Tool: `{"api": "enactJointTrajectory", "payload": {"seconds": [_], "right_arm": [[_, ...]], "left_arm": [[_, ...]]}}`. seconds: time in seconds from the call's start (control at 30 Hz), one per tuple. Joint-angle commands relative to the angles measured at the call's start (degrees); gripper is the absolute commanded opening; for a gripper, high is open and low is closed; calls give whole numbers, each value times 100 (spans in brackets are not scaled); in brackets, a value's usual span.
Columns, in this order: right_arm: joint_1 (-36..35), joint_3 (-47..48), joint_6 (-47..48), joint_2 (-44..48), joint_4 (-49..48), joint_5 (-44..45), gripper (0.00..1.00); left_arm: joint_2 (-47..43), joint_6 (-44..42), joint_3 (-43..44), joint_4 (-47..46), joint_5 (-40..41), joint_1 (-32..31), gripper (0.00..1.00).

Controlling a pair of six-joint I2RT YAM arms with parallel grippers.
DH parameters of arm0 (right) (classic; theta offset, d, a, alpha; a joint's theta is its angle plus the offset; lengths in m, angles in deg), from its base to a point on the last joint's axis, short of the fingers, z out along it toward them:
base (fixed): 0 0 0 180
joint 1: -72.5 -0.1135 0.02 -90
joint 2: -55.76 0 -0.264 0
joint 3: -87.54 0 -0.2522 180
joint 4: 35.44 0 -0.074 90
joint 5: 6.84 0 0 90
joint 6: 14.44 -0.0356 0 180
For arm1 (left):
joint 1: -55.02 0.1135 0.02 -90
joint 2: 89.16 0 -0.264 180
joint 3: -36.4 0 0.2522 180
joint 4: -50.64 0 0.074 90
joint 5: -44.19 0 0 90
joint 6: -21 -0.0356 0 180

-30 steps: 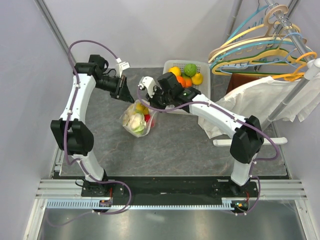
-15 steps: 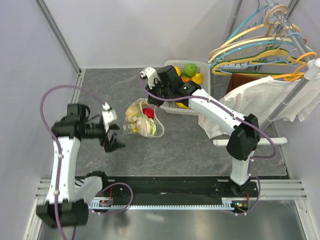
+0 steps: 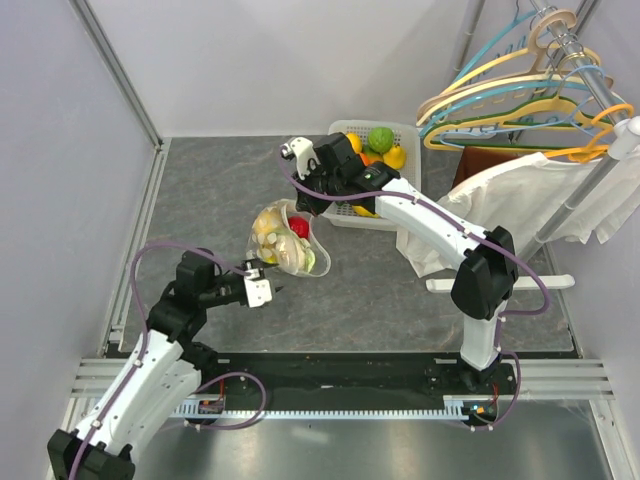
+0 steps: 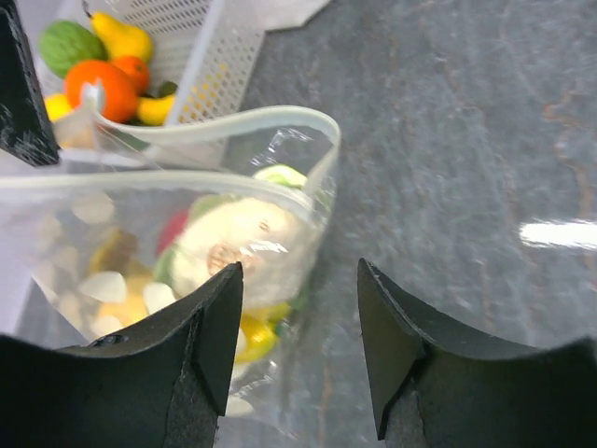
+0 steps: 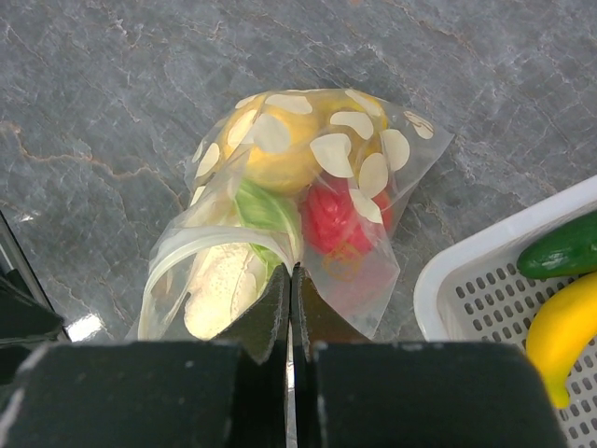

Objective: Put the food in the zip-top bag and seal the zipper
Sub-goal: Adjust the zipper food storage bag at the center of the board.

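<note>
My right gripper [image 5: 290,280] has its jaws pressed together on one lip of the zip-top bag [image 5: 308,196], pinching the plastic just off the near left corner of the white basket [image 3: 340,130]. My left gripper [image 4: 300,280] is spread with nothing between its fingers, on the far side of the bag from the basket and facing the bag's mouth.

I judge the filling to be partly done. Inside the bag I can make out a yellow piece [image 5: 280,154], a red piece [image 5: 326,219], something green [image 5: 261,210] and the pale cauliflower-like piece [image 5: 219,285]. Food also sits in the basket: a green fruit [image 3: 380,138], an orange one [image 3: 368,160], a yellow one [image 3: 395,157] and a banana [image 5: 560,327]. Whether those are meant to go in too, I cannot say from here.

Sealing is not yet done. The zipper [image 4: 233,121] stands open, its two lips bowed apart into a loop. I cannot pick out the slider tab with any certainty.

The bag's long axis runs from the pinched rim beside the basket out to its bulging bottom, away from the basket. The mouth points up towards my right wrist and gapes on the side away from the basket, towards my left gripper. I cannot tell whether the bottom rests on the grey table [image 3: 400,290] or hangs just above it
</note>
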Motion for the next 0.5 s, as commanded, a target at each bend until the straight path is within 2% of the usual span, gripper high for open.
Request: {"api": "enactJointTrajectory", "payload": {"seconds": [0.0,0.33,0.47], "right_arm": [[31,243,-193,1,-56,-99,0],[58,190,-202,45,-56,-169,0],[66,181,-352,62,-56,-213,0]], "left_arm": [[185,-231,-374,-1999,758,-441,60],[801,-838,-647,-2712,1276,-1285,57],[1187,-882,-727,-3074,1794,-1435,50]]}}
